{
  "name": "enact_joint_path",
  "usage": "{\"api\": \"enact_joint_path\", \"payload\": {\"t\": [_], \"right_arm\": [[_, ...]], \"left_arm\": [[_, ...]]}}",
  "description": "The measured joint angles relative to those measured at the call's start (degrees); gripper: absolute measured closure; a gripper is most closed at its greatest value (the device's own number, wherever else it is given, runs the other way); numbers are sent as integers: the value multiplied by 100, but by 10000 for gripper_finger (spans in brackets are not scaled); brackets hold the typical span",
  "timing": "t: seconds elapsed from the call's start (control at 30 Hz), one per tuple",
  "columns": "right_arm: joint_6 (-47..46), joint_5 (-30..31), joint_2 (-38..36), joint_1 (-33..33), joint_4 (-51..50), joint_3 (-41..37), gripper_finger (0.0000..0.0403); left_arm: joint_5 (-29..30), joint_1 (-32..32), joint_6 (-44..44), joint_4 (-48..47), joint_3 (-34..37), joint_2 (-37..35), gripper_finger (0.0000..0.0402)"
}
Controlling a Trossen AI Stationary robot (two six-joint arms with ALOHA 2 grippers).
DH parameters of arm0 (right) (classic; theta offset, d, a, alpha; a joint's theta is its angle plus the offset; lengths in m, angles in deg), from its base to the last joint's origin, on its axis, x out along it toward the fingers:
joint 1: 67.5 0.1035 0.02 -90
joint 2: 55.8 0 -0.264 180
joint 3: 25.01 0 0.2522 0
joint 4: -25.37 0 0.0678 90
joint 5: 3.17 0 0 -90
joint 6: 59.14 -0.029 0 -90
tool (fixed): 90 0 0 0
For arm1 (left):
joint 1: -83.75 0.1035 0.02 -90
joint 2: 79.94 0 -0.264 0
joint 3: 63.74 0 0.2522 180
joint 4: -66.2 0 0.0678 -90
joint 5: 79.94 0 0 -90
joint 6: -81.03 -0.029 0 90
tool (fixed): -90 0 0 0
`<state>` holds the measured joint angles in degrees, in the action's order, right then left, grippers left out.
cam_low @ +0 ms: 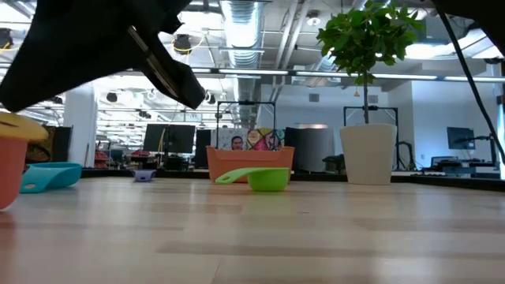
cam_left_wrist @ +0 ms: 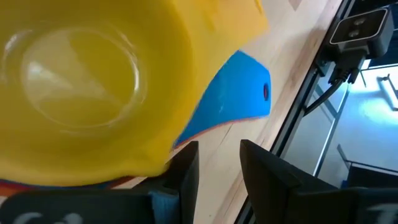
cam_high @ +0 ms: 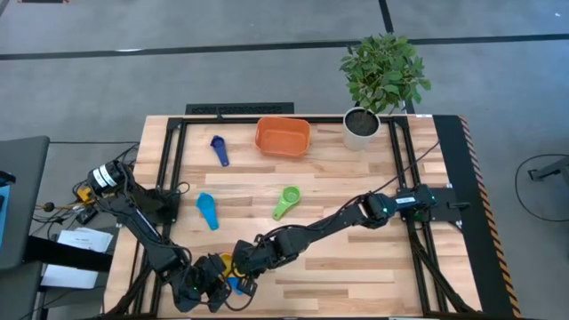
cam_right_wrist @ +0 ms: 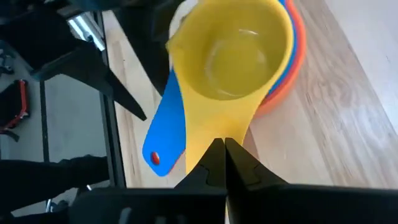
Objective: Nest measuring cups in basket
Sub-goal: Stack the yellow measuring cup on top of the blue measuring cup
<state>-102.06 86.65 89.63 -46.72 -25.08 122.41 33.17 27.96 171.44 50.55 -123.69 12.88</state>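
Near the table's front left, a yellow measuring cup (cam_right_wrist: 239, 53) sits in a blue cup (cam_right_wrist: 163, 134), which sits in an orange one (cam_right_wrist: 287, 81). My right gripper (cam_right_wrist: 222, 152) is shut on the yellow cup. My left gripper (cam_left_wrist: 217, 168) stands open close beside this stack, with only bare table between its fingers. A navy cup (cam_high: 218, 149), a light blue cup (cam_high: 207, 211) and a green cup (cam_high: 286, 202) lie apart on the table. The orange basket (cam_high: 283, 136) stands at the far edge. My right gripper pinches the yellow cup's flat handle near its free end (cam_right_wrist: 214, 134) between its two fingers. The fingers slant down from the table's right and lie along the handle. The bowl rests inside the blue and orange cups. Whether my left gripper touches the stack, I cannot tell.
A white pot with a green plant (cam_high: 363, 124) stands right of the basket at the far edge. Black frame rails (cam_high: 178, 169) run along the table's left and right sides. Bare wood lies between the stack and the basket.
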Motion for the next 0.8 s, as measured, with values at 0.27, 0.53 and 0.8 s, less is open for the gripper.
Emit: {"api": "enact_joint_path", "payload": {"t": [0.27, 0.53, 0.8], "right_arm": [[88, 57, -23, -30, -3, 137, 396], [-186, 202, 4, -32, -409, 137, 393], [-357, 345, 2, -33, -636, 36, 398]], "left_arm": [[-6, 0, -29, -9, 0, 0, 297], [-4, -1, -62, -15, 0, 0, 297], [13, 0, -62, -93, 0, 0, 297]]}}
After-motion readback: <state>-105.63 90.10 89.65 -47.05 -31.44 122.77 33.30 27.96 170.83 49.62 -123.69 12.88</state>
